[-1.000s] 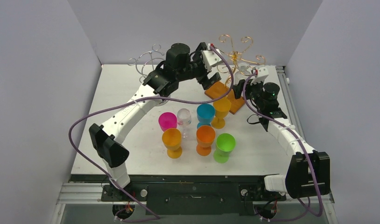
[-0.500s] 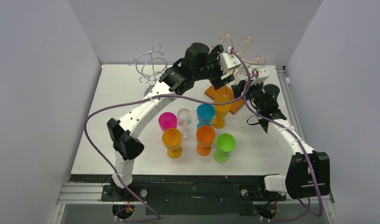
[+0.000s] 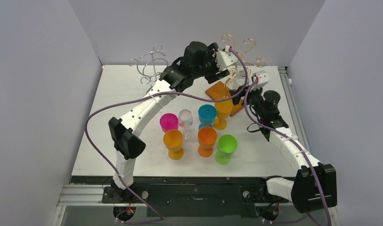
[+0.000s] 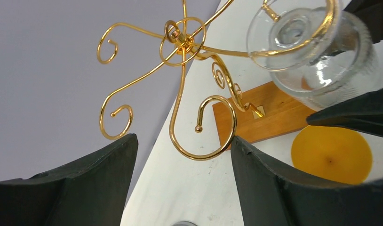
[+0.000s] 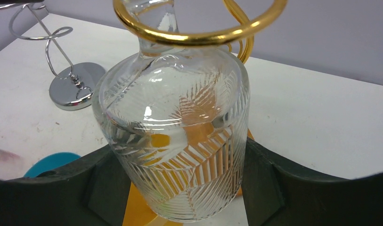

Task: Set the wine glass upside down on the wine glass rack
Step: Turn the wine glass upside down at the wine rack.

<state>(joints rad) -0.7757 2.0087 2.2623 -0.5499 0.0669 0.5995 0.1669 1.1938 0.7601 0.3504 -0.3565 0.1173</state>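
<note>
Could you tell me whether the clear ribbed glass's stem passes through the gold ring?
Yes, the clear ribbed wine glass is inverted, stem up through the gold wire ring.

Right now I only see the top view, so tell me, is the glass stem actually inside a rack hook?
Observer: Yes. The right wrist view shows a gold ring around the stem of the upside-down glass.
Operator: Is the right gripper holding it?
Observer: Yes, its fingers press both sides of the bowl.
Operator: And the left gripper?
Observer: Open and empty; the left wrist view shows bare hooks and the glass beyond it.
</note>
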